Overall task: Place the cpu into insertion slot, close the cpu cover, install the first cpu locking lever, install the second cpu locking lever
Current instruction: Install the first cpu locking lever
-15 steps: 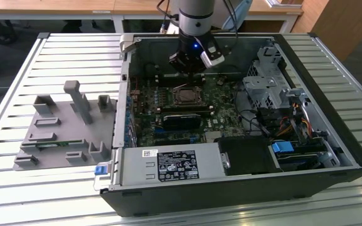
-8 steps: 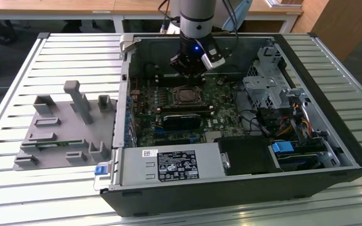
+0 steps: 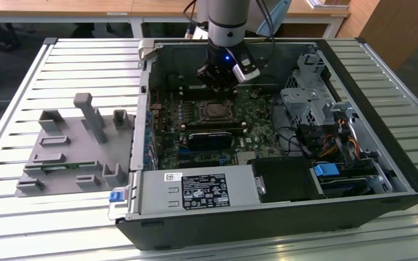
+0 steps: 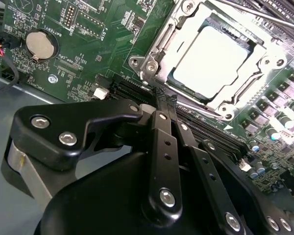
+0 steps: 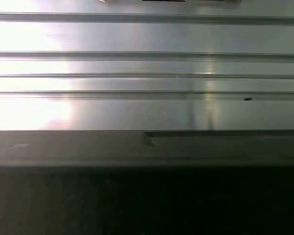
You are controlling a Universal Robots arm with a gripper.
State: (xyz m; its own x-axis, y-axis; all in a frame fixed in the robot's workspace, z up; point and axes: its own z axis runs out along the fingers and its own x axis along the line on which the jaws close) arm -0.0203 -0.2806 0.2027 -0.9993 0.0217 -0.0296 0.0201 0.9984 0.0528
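The cpu (image 4: 215, 56) lies flat in the insertion slot (image 3: 215, 111), its pale metal top showing through the window of the cpu cover (image 4: 162, 45). The silver cover frame is folded down over the chip. A thin metal lever rod (image 4: 250, 13) runs along the far side of the socket. My gripper (image 4: 164, 99) is shut with nothing between its fingers, and its tips sit just off the socket's near edge, by a corner screw (image 4: 151, 67). In the exterior view the gripper (image 3: 220, 84) hangs inside the open computer case, just behind the socket.
Long black memory slots (image 3: 210, 128) lie in front of the socket. A drive cage (image 3: 305, 103) and cables fill the exterior view's right side, with a power supply (image 3: 194, 191) at the front. A grey fixture tray (image 3: 71, 147) rests on the slatted table. A coin battery (image 4: 40, 44) sits on the board.
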